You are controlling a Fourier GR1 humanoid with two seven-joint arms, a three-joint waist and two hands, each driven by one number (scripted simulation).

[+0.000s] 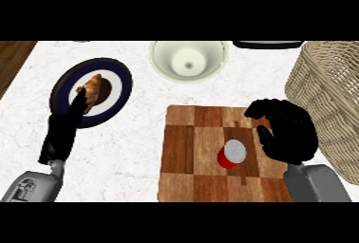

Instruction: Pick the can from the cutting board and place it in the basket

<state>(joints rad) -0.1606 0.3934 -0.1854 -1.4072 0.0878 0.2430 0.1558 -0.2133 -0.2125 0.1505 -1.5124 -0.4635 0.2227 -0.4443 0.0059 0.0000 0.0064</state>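
Standing upright on the wooden cutting board (203, 156), one red can (231, 154) waits just left of the right hand (286, 133), whose fingers curl without holding anything. Likely light, rigid, smooth-sided; best taken around its sides. One basket (329, 90) at right, one plate (91, 92), one bowl (189, 59). Left hand (67, 130) rests open

Left hand (65, 129): fingers straight, pointing up, forearm entering at lower left. Right hand (284, 130): fingers curled, holding nothing, forearm entering at lower right.
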